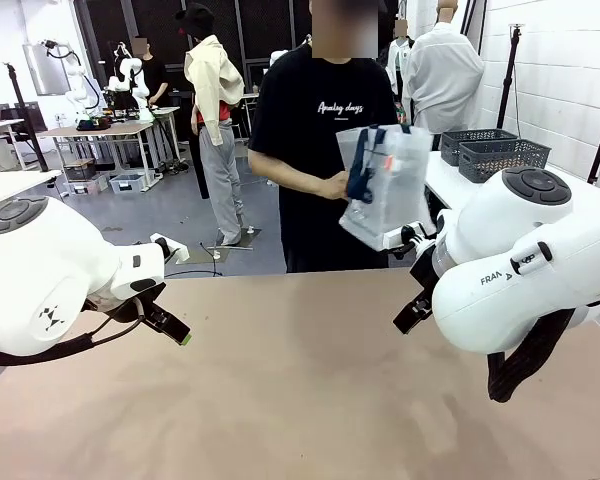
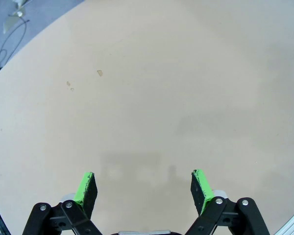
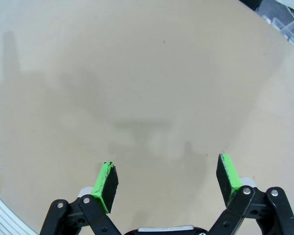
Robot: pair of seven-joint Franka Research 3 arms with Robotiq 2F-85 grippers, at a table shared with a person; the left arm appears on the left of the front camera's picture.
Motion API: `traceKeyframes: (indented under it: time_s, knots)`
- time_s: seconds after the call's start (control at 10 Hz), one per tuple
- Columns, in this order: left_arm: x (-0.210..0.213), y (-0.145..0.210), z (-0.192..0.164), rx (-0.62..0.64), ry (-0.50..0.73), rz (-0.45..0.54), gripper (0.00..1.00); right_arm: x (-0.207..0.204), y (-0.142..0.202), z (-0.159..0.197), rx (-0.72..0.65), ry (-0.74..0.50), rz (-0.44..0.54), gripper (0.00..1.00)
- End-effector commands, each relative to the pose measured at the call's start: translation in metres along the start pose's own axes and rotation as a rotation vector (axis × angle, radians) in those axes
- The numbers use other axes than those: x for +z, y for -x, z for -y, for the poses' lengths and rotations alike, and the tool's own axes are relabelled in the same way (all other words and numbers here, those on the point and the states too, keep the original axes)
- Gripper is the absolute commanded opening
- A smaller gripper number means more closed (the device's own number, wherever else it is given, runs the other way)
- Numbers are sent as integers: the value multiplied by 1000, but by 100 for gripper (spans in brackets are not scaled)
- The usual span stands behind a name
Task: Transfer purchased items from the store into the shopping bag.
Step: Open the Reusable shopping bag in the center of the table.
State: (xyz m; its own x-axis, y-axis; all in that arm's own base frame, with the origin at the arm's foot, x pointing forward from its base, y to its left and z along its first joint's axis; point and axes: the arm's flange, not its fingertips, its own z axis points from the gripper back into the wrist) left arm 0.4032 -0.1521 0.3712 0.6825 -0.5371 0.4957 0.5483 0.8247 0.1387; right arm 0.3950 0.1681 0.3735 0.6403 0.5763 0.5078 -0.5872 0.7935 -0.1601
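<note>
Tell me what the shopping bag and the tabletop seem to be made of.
Shopping bag: likely thin translucent plastic; its whitish walls let shapes show through. Handles look like navy fabric strap. Tabletop: smooth matte tan board or laminate, unsure which; it takes soft shadows without glare.

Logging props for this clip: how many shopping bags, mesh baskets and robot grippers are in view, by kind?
Shopping bag: 1
Mesh baskets: 2
Grippers, left gripper and right gripper: 2
Total: 5

Front cam: fixed, mid-distance, faces across the table toward the standing person. Wrist cams: each looks steeply down, close above that same table.
</note>
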Motion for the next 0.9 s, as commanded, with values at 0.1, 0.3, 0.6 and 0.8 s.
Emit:
traceKeyframes:
  time_s: [0.1, 0.3, 0.6, 0.8]
  knots:
    - [0, 0, -1, 2, -1, 0, 100, 0, 0, 0, 0, 0, 0, 100]
    - [0, 0, -1, 2, -1, 0, 100, 0, 0, 0, 0, 0, 0, 100]
    - [0, 0, -1, 2, -1, 0, 100, 0, 0, 0, 0, 0, 0, 100]
    - [0, 0, -1, 2, -1, 0, 100, 0, 0, 0, 0, 0, 0, 100]
